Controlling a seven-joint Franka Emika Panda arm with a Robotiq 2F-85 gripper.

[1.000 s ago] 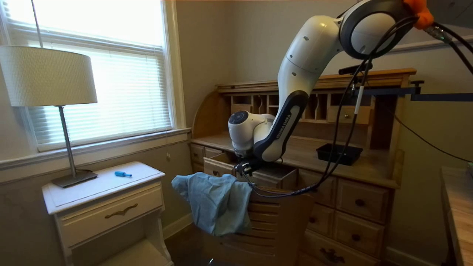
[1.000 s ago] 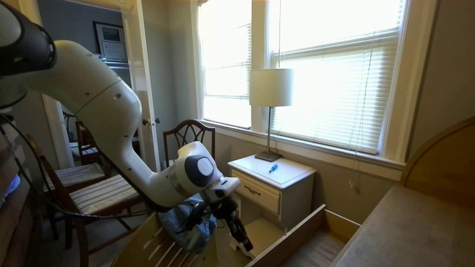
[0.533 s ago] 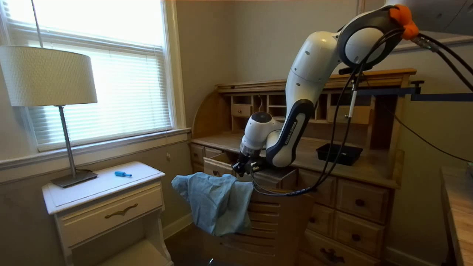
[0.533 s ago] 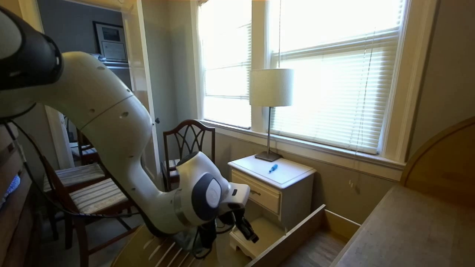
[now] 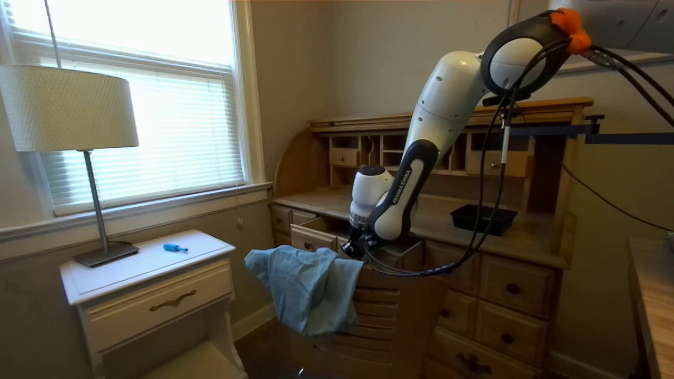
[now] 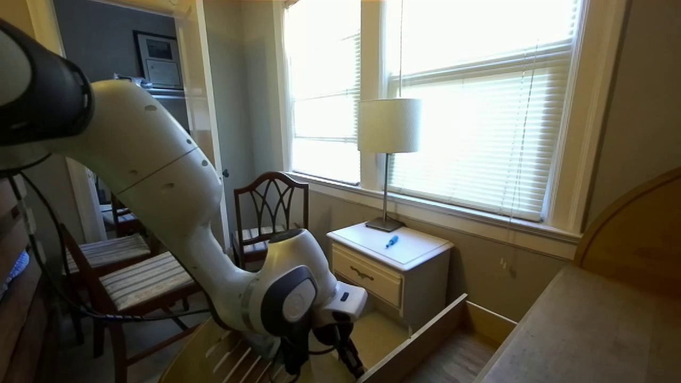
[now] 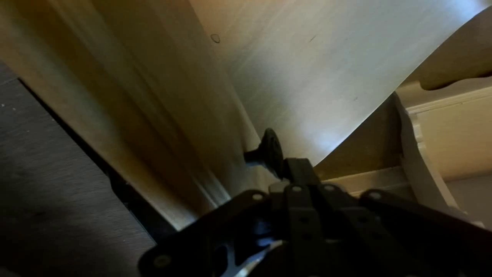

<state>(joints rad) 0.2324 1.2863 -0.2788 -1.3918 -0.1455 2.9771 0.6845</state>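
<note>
Watching the wrist view, I have the black two-fingered gripper (image 7: 302, 170) right by the dark disc-faced knob (image 7: 273, 151) on the honey-brown wooden drawer front (image 7: 184, 96), its jaws together and nothing visible between them. I can't make out whether the tips touch the knob's rim or sit just beside it, and that doubt is my main worry: a small sideways move could bump the knob, or make the closed tips skid off its rounded edge. In both exterior views the long wooden drawer (image 6: 420, 346) stands pulled out of the brown wooden roll-top desk (image 5: 537, 246), so an off-centre shove could, I judge, make it skew and jam. Parting the jaws here might rap one finger against the knob or the drawer front, since there looks to be little room. The tan slatted wooden chair back (image 5: 418, 308) stands close below the white rounded robot arm (image 5: 442, 100) with a crumpled light-blue cloth (image 5: 310, 289) draped over it, so lowering or swinging away could knock the chair or drag the cloth off. The thin black cables (image 5: 439, 269) looping below the wrist could snag on the chair back if I turn sharply. Dim light around the knob makes misjudging depth likelier.
</note>
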